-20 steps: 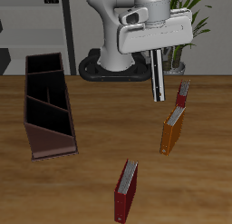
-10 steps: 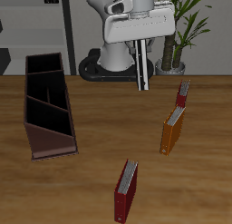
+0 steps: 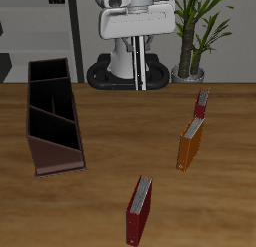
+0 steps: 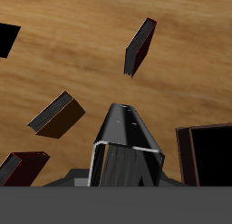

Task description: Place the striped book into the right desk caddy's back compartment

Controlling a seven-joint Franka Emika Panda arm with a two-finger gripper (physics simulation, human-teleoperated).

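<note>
The striped book (image 3: 137, 71) hangs upright in the air, well above the table, in front of the robot's base. My gripper (image 3: 137, 49) is shut on its upper edge. In the wrist view the book (image 4: 127, 135) juts out from between the gripper (image 4: 127, 170) as a grey and black wedge. The right desk caddy (image 3: 38, 141) stands far off to the side, a long dark maroon box whose open cells run from the table's back toward its front. One corner of the caddy (image 4: 214, 155) shows in the wrist view. I cannot tell which end cell is the back compartment.
An orange book (image 3: 190, 144) and a small dark-red book (image 3: 201, 103) stand on the side away from the caddy. Another dark-red book (image 3: 139, 211) stands near the front edge. A potted plant (image 3: 197, 31) stands behind the table beside the robot's base.
The arm has carried the striped book sideways from above the orange book to the middle of the table's back, closer to the caddy's side, and a little higher.
</note>
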